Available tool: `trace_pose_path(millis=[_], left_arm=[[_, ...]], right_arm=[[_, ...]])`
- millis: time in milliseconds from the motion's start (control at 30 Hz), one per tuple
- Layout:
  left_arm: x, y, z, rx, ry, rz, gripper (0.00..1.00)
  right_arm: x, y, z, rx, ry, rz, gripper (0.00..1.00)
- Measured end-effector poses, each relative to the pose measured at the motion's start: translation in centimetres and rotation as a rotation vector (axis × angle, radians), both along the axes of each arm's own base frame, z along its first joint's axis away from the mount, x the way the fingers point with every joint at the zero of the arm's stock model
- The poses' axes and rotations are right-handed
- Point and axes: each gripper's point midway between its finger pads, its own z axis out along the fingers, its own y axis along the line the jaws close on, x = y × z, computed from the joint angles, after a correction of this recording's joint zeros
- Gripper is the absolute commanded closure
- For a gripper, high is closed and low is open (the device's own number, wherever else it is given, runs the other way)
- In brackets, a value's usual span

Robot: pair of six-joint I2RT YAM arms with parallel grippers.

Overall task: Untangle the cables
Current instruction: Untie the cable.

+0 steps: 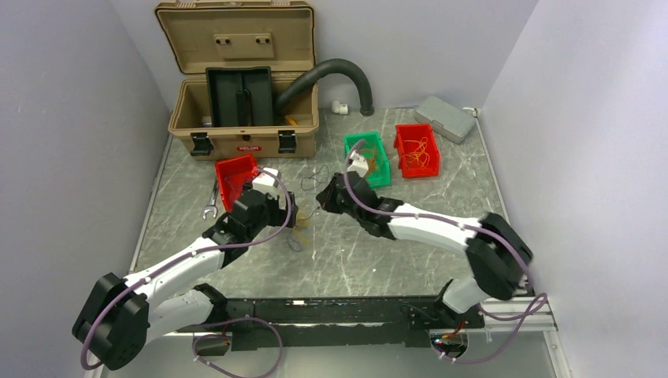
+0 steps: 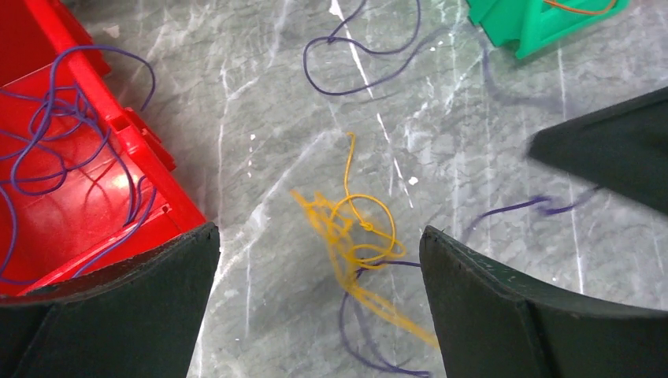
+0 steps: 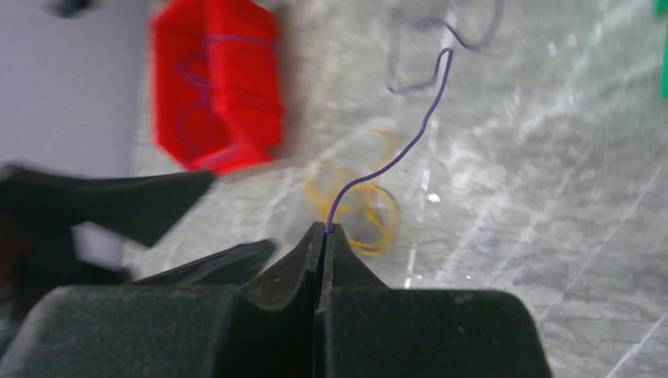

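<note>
A small yellow-orange wire knot (image 2: 358, 228) lies on the marble table, also in the top view (image 1: 302, 224) and the right wrist view (image 3: 354, 206). A thin purple wire (image 3: 410, 142) runs out of my right gripper (image 3: 324, 230), which is shut on its end; the wire passes over the knot. My right gripper (image 1: 321, 197) is just right of the knot. My left gripper (image 2: 319, 236) is open, its jaws straddling the knot above the table, left of it in the top view (image 1: 287, 214). Another purple loop (image 2: 354, 79) lies farther back.
A red bin (image 1: 236, 177) holding purple wires sits close to my left gripper. A green bin (image 1: 370, 157) and a second red bin (image 1: 417, 150) stand behind the right arm. A tan toolbox (image 1: 244, 118), black hose (image 1: 346, 75), grey case (image 1: 445, 118) and wrench (image 1: 211, 206) are around.
</note>
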Motion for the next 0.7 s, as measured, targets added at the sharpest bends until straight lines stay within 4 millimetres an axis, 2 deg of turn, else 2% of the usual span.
trace_pose_path(millis=[167,267,567,700], left_arm=[[-0.3,-1.3,0.4,-0.027,-0.014,-0.078,0.01],[-0.6,-2.3,0.4,-0.043,-0.013,-0.134,0.01],[-0.2,-5.2,-3.3,0.023,0.147,-0.245,0.03],[-0.2,-5.6,-4.0,0.038,0.184,-0.266,0.03]], right_arm=[[-1.2,-1.1,10.8,0.084,-0.261,0.106,1.00],[-2.1,-2.1,15.1,0.111,-0.371,0.138,1.00],[-2.8,-4.8,21.1,0.051,-0.498,0.135,1.00],[-2.8,-6.5,25.7,0.013,-0.570,0.102,1.00]])
